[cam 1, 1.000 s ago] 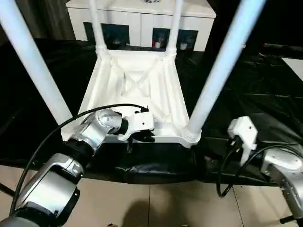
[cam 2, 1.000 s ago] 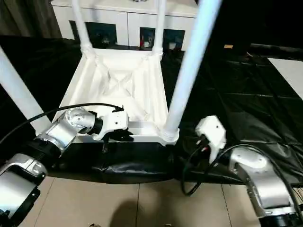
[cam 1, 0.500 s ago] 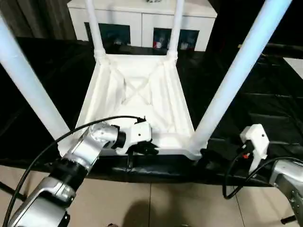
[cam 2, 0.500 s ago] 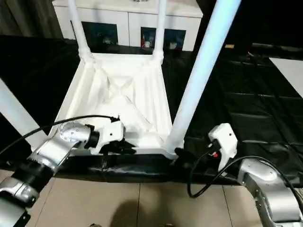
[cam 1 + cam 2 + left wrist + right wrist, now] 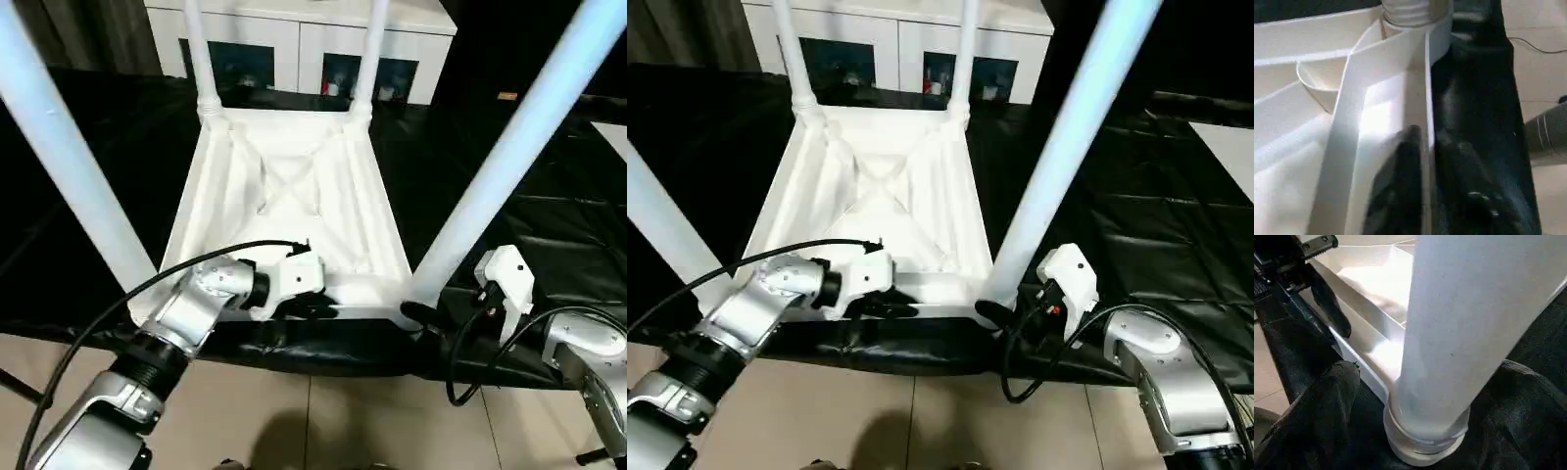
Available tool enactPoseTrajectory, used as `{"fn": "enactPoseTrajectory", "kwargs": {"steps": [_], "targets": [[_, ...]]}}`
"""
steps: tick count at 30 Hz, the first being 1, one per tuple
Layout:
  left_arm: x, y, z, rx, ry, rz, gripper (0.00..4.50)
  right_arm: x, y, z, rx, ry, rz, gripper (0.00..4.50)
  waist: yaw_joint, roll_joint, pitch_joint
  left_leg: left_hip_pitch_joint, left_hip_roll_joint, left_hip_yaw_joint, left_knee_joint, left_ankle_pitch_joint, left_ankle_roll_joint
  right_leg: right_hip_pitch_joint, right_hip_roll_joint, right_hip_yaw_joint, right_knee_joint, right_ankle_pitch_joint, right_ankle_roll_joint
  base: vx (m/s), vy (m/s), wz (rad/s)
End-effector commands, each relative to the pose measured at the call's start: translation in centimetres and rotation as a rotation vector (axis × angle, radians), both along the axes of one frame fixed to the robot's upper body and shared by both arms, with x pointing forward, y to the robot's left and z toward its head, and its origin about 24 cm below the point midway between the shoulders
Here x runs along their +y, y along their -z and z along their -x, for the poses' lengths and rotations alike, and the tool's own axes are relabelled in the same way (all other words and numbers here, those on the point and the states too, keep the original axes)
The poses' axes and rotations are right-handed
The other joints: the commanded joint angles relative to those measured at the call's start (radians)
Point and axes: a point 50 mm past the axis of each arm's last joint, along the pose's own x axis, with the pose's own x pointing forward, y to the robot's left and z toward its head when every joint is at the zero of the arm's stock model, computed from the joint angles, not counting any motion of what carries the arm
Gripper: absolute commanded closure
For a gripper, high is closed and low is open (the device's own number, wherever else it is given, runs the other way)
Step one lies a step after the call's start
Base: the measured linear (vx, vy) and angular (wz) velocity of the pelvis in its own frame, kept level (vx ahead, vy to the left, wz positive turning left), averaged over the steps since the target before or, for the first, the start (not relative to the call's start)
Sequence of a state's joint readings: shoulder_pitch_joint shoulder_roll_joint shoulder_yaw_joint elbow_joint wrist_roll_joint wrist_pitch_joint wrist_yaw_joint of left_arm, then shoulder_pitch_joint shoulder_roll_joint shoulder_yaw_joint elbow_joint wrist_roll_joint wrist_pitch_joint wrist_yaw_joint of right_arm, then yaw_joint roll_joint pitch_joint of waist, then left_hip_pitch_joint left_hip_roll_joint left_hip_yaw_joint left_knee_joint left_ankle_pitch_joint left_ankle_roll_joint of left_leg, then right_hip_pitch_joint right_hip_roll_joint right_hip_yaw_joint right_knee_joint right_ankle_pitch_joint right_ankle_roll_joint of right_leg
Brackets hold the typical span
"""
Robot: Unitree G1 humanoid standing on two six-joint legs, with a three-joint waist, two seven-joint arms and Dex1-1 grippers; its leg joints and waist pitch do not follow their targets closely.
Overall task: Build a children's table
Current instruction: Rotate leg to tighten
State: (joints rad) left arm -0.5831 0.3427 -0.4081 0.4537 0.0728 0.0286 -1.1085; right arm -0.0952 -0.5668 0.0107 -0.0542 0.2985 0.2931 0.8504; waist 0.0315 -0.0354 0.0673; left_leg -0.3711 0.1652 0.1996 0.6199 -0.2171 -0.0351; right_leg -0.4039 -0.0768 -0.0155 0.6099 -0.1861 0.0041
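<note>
The children's table lies upside down on a black cloth, its ribbed tabletop (image 5: 294, 186) facing up. All its white legs stand in the corner sockets: two near ones (image 5: 509, 147) (image 5: 69, 157) and two far ones (image 5: 199, 49) (image 5: 367, 49). My left gripper (image 5: 318, 305) sits at the middle of the near rim (image 5: 1426, 98), open a little, one finger (image 5: 1405, 186) inside the rim wall and one outside. My right gripper (image 5: 997, 311) stands wide open at the base of the near right leg, just above its socket (image 5: 1422, 445).
A white cabinet (image 5: 294, 39) with dark glass doors stands behind the table. The black cloth (image 5: 549, 196) spreads wrinkled to both sides. Tiled floor (image 5: 323, 421) lies in front of the near edge, and cables loop from both wrists.
My right gripper has stayed at the base of the near right leg. The left gripper's fingers have loosened on the near rim. The camera has shifted.
</note>
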Motion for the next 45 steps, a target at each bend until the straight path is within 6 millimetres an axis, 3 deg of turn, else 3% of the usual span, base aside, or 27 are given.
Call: {"fn": "enactPoseTrajectory", "kwargs": {"steps": [1,7,8,10,13,22,24,27,36,45], "targets": [[-0.4,-0.7,-0.1,-0.010,0.010,0.019,3.82,0.0,0.1,-0.1,0.000,-0.010,0.015,0.00,-0.003,-0.010,-0.055,0.013,0.069,-0.030,-0.089,-0.179,0.067,0.033,-0.068,0.035,-0.075,-0.228,-0.231,0.000,0.000,0.00],[-1.5,-0.5,-0.4,-0.005,-0.029,0.012,3.82,0.1,0.1,0.1,0.003,-0.012,0.006,0.00,-0.003,-0.009,-0.055,0.012,0.069,-0.030,-0.088,-0.169,0.073,0.036,-0.068,0.035,-0.075,-0.201,-0.243,0.000,0.000,0.00],[-1.6,-0.6,-0.5,-0.003,-0.039,0.016,3.55,0.1,0.1,0.1,0.004,-0.013,0.007,0.00,-0.003,-0.011,-0.056,0.013,0.069,-0.030,-0.087,-0.170,0.073,0.036,-0.068,0.035,-0.075,-0.203,-0.243,0.000,0.000,0.00],[-2.2,-0.8,-0.6,0.004,-0.054,0.026,3.48,0.1,0.2,0.2,0.004,-0.010,0.010,0.00,-0.003,-0.009,-0.055,0.013,0.070,-0.030,-0.088,-0.180,0.070,0.035,-0.068,0.035,-0.077,-0.214,-0.245,0.000,0.000,0.00],[-2.4,-0.6,-0.5,-0.008,-0.054,0.007,3.27,0.0,0.2,0.2,0.003,-0.005,0.012,0.00,-0.003,-0.009,-0.054,0.012,0.069,-0.032,-0.090,-0.196,0.066,0.036,-0.068,0.035,-0.081,-0.244,-0.234,0.000,0.000,0.00],[-2.1,0.4,-0.2,0.003,-0.025,-0.078,3.27,-0.2,0.0,0.3,-0.002,0.002,0.017,0.00,-0.004,-0.004,-0.053,0.013,0.070,-0.033,-0.092,-0.212,0.057,0.034,-0.067,0.036,-0.082,-0.240,-0.231,0.000,0.000,0.00],[-2.0,0.5,-0.2,0.014,-0.031,-0.076,3.61,-0.2,0.0,0.2,-0.004,0.005,0.017,0.00,-0.004,-0.004,-0.053,0.012,0.070,-0.033,-0.093,-0.212,0.055,0.035,-0.067,0.036,-0.081,-0.237,-0.233,0.000,0.000,0.00],[-1.9,0.3,-0.5,0.006,-0.053,-0.061,3.66,-0.3,-0.1,0.2,-0.007,0.008,0.016,0.00,-0.005,-0.002,-0.053,0.013,0.070,-0.034,-0.093,-0.214,0.055,0.034,-0.068,0.036,-0.082,-0.238,-0.235,0.000,0.000,0.00],[-0.9,0.8,-0.3,0.050,-0.040,-0.063,4.49,-0.2,0.1,0.4,0.007,-0.003,0.019,0.00,-0.016,-0.005,-0.050,0.008,0.069,-0.036,-0.095,-0.229,0.055,0.034,-0.068,0.036,-0.084,-0.261,-0.227,0.000,0.000,0.00],[-0.1,0.2,0.6,0.049,0.066,-0.048,4.49,-0.3,0.6,0.3,0.013,-0.015,0.055,0.00,-0.027,-0.005,-0.046,0.010,0.070,-0.034,-0.098,-0.246,0.054,0.027,-0.067,0.037,-0.088,-0.293,-0.223,0.000,0.000,0.00]]}}
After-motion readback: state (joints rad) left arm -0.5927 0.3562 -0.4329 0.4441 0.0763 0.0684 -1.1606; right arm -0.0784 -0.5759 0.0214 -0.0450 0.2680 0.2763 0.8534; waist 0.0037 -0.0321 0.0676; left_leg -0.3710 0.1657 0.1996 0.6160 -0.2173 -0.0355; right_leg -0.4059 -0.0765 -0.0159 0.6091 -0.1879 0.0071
